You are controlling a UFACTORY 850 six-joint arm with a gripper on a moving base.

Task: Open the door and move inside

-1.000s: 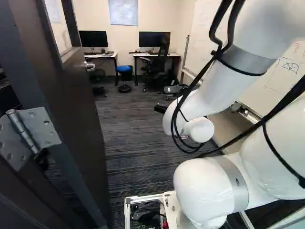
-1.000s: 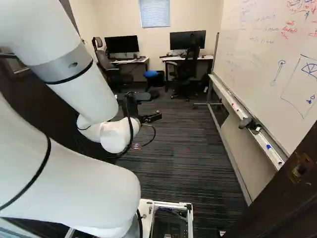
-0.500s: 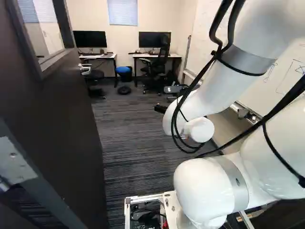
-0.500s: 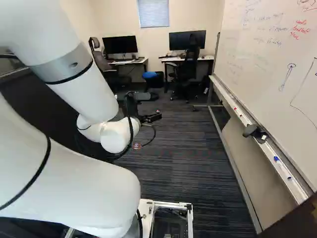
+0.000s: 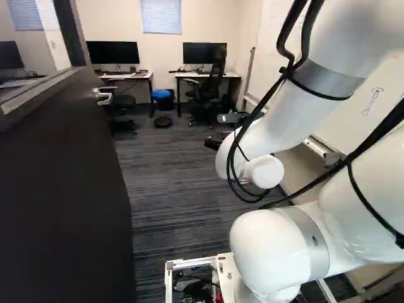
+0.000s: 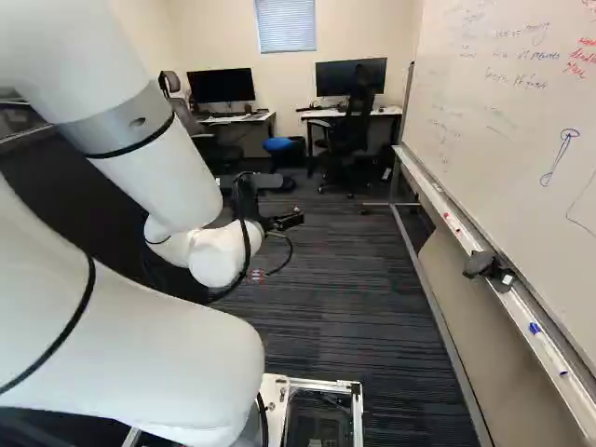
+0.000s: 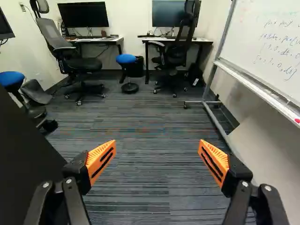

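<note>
The dark door (image 5: 63, 189) stands swung open along the left of the left base view, its silver lever handle (image 5: 104, 96) near the far edge. In the right base view the gripper (image 6: 285, 222) points ahead into the room, held out in front of the arm. Seen from the wrist, the gripper (image 7: 157, 161) has its orange-padded fingers wide apart, with only carpet beyond them. The door's dark face (image 7: 23, 159) shows beside one finger, apart from it.
A whiteboard (image 6: 521, 121) with a marker tray (image 6: 503, 289) runs along the right side. At the far wall are desks with monitors (image 7: 83, 15), office chairs (image 7: 176, 42) and a blue stool (image 7: 126, 59). Striped carpet (image 7: 145, 126) covers the floor between.
The base has moved forward into the room; the hinge and door frame have left the base views, and the whiteboard tray looks nearer. The arm keeps its pose.
</note>
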